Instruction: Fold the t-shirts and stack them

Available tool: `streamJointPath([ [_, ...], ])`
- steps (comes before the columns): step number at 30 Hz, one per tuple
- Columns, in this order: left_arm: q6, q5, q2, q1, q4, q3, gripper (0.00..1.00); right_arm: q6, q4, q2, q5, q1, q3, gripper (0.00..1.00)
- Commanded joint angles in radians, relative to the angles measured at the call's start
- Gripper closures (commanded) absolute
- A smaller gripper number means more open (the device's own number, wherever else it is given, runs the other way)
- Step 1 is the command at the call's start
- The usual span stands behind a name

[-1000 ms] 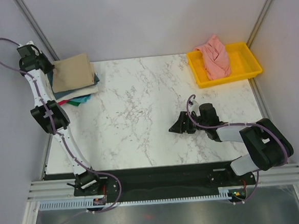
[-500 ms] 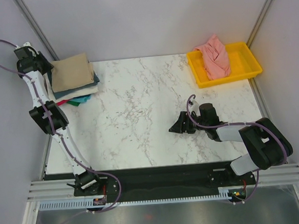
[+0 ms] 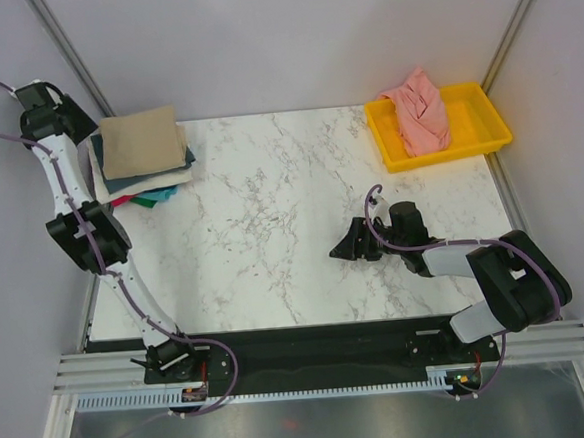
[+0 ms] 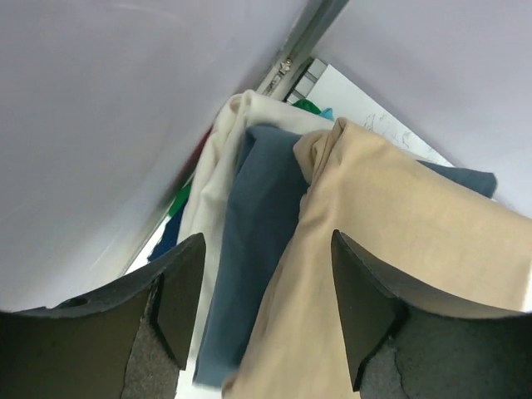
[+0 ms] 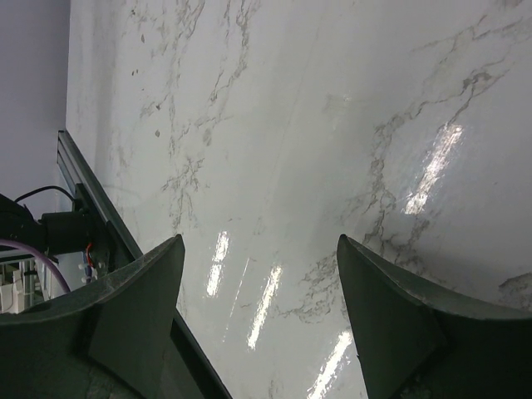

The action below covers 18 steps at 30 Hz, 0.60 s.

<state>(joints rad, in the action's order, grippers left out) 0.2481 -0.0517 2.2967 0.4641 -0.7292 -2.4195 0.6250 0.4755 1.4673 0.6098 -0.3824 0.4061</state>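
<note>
The left tool point(image 3: 81, 126) stands with its jaws parted and nothing between them. Just ahead of its tips lies the tan folded cloth t-shirt point(image 4: 399, 249), topping the pile. Directly under it, also ahead of the tips, are the slate-blue folded cloth shirt point(image 4: 253, 216) and the cream folded cloth shirt point(image 4: 218, 166). The pile sits at the far left corner of the white marbled table point(image 3: 273, 230).

The step in hand looks like letting go and clearing off. To do it well, keep the jaws wide and draw straight back along the tool's own axis, away from the cloth. Rise before swinging sideways, because the layers below stick out past the near edge of the tan shirt and a low finger could catch them and skew the pile. The wall is close behind the tool, so the retreat should go mostly upward.

The right tool point(image 3: 342, 251) rests low over bare table, jaws wide and empty. Far beyond it, the crumpled salmon-pink cloth t-shirt point(image 3: 420, 110) lies in the yellow plastic tray point(image 3: 485, 115), not yet folded.
</note>
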Motion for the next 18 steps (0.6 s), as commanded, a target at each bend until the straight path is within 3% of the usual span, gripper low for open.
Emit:
streamJointPath([
  [1, 0.121, 0.125, -0.196, 0.045, 0.030, 0.068, 0.30, -0.002, 0.057, -0.010, 0.022, 0.002, -0.004, 0.18],
  [7, 0.163, 0.182, -0.356, 0.042, 0.034, 0.174, 0.27, 0.002, 0.068, -0.018, 0.024, 0.002, -0.012, 0.18],
  [10, 0.187, 0.161, -0.494, 0.039, 0.056, 0.302, 0.27, 0.004, 0.069, -0.018, 0.024, 0.002, -0.013, 0.18],
  [13, 0.204, 0.074, -0.696, 0.024, 0.154, 0.532, 0.27, 0.004, 0.069, -0.019, 0.022, 0.002, -0.013, 0.18],
  [14, 0.203, 0.058, -0.745, -0.004, 0.206, 0.653, 0.27, 0.005, 0.069, -0.019, 0.021, 0.000, -0.013, 0.18],
  [18, 0.158, 0.023, -1.007, -0.123, 0.229, 0.884, 0.26, 0.005, 0.068, -0.022, 0.019, 0.002, -0.013, 0.18],
])
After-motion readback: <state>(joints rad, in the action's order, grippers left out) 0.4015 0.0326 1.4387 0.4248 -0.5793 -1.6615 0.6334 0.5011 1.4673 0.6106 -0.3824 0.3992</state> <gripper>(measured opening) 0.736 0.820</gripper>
